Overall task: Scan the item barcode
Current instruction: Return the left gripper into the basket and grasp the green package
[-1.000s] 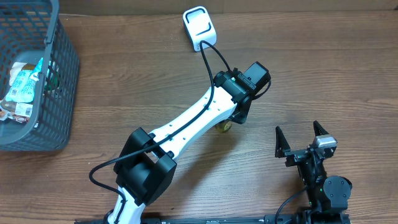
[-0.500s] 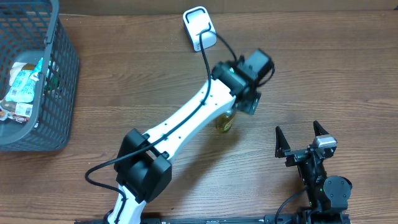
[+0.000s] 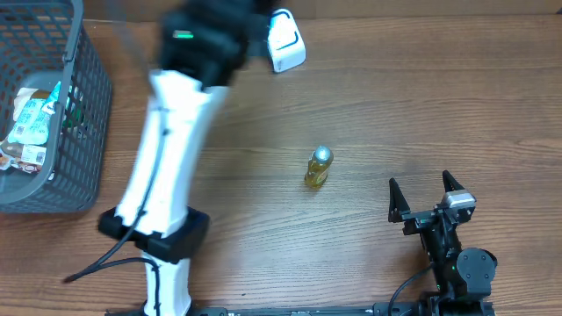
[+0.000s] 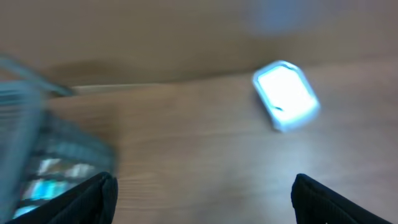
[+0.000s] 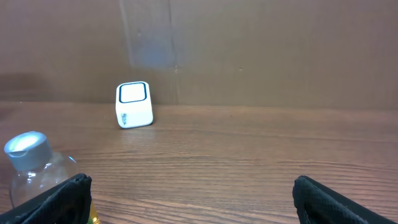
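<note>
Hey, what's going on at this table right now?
The left arm has just left the small yellow bottle standing alone mid-table and swung to the far side, between the basket and the white scanner. The left pincer is open and empty. The right pincer rests open near the front edge, holding nothing.

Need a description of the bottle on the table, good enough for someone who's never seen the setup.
On the wooden table, look near the middle, on the robot's side of the white scanner at the far edge and well to the right of the grey basket. The small bottle sits alone on bare wood there. It is the only thing with yellow liquid and a silver cap.
</note>
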